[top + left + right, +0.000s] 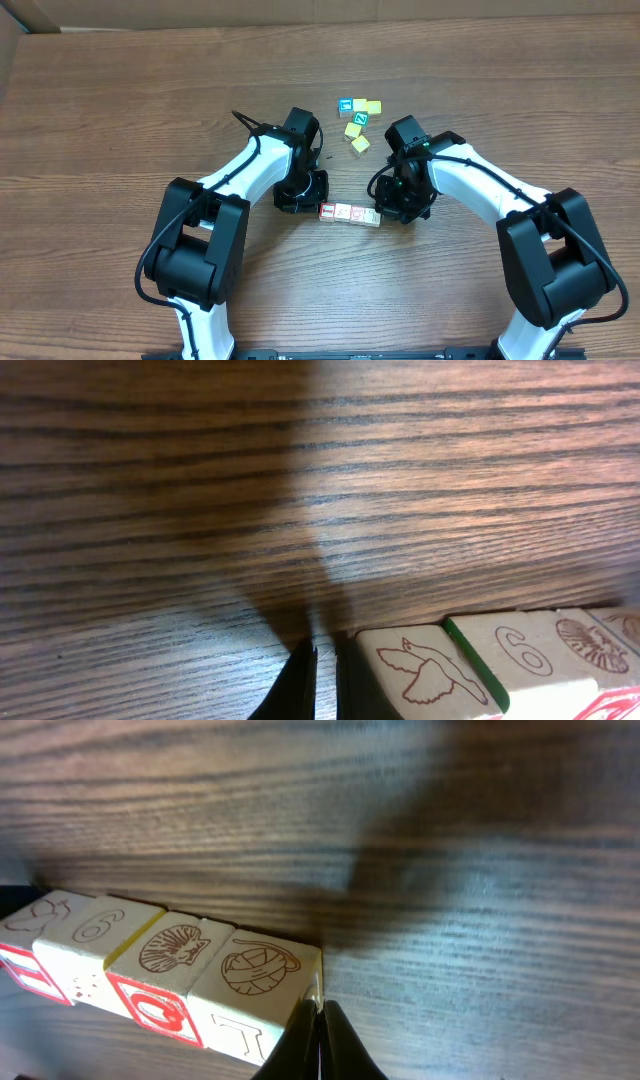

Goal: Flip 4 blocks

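1. Overhead: four blocks (350,214) lie in one row on the table (120,110).
2. Left wrist: my left gripper (322,660), shut and empty, abuts one end.
3. Right wrist: my right gripper (318,1015), likewise closed on nothing, abuts the other; next, I judge, squeeze and roll.

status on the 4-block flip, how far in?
Done: the four blocks sit in one touching row on the table. In hand: both are shut and bracket the row, the left end effector at the bird end and the right end effector at the yarn-ball end. Left: the row lies flat, and whether any flip has happened can't be told.
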Controlling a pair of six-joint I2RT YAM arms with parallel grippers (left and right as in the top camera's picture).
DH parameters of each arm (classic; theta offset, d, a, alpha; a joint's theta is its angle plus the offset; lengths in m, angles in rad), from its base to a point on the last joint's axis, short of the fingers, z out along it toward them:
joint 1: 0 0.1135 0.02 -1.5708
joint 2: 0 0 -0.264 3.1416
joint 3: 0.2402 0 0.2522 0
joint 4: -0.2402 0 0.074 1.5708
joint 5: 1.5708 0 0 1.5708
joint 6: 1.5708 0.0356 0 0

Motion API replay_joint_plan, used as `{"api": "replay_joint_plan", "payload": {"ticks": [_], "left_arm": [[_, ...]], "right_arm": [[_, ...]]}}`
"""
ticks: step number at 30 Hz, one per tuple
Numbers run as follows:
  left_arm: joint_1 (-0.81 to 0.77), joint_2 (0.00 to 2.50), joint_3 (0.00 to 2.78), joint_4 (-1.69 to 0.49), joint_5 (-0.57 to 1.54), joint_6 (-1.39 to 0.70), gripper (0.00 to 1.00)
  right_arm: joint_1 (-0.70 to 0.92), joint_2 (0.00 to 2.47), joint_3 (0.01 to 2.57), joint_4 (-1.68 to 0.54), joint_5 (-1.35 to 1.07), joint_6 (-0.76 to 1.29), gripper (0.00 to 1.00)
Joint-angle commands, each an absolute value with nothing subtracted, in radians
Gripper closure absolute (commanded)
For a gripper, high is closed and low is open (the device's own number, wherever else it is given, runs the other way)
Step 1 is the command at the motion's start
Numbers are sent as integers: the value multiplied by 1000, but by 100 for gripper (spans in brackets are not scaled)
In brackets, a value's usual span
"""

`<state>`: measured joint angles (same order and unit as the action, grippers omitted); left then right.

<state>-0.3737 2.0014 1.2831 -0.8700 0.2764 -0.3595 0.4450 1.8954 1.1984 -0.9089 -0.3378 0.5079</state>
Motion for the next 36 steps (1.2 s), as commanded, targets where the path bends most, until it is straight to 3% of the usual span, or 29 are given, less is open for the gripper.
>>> {"api": "replay_joint_plan", "payload": {"ticks": [1, 16, 36], "left_arm": [[-387, 2038, 1270, -859, 234, -337, 96], [-386, 2038, 1270, -743, 222, -336, 96], [-393, 2038, 1270, -654, 176, -310, 96]], "right_arm": [[459, 1887, 1196, -913, -373, 566, 95], [496, 1887, 1196, -929, -447, 722, 95], [675, 1887, 1196, -924, -402, 1081, 95]]}}
